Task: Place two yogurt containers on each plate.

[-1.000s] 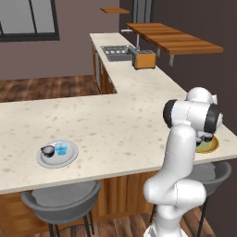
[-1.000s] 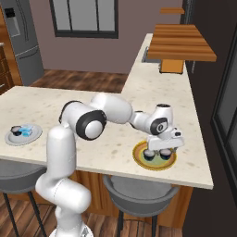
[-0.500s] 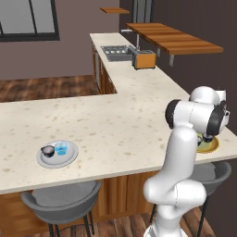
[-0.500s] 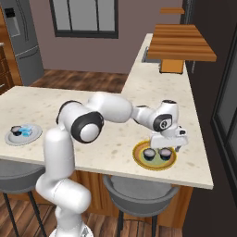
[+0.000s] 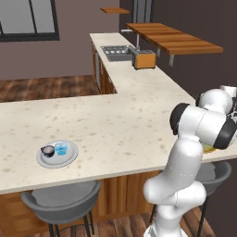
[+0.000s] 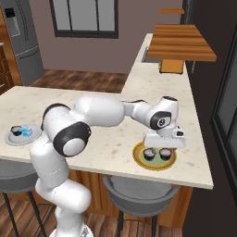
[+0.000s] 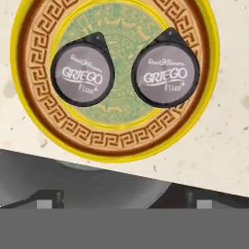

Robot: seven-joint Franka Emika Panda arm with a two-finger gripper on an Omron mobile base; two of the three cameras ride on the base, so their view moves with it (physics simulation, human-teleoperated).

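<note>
over the yellow plate [image 6: 155,159], near the counter's [image 5: 115,125] front edge toward its right end, the gripper [image 6: 163,142] hangs just above two dark yogurt cups and grips nothing. from where i stand i cannot tell how far apart its fingers are; the hand's own camera gives no clear look at them.

looking straight down from the hand, the left dark cup [image 7: 82,73] and the right dark cup [image 7: 166,73] sit side by side inside the plate's patterned ring, apart from each other, foil tops up, both well within the rim.

far off toward the counter's left end, also near the front edge, the grey plate [image 5: 57,154] carries another dark cup [image 5: 47,150] with the light blue cup [image 5: 61,148] just beside it.

so each plate bears two cups, and i judge the task done bar the arm pulling clear. nothing else on the counter looks to need moving.
</note>
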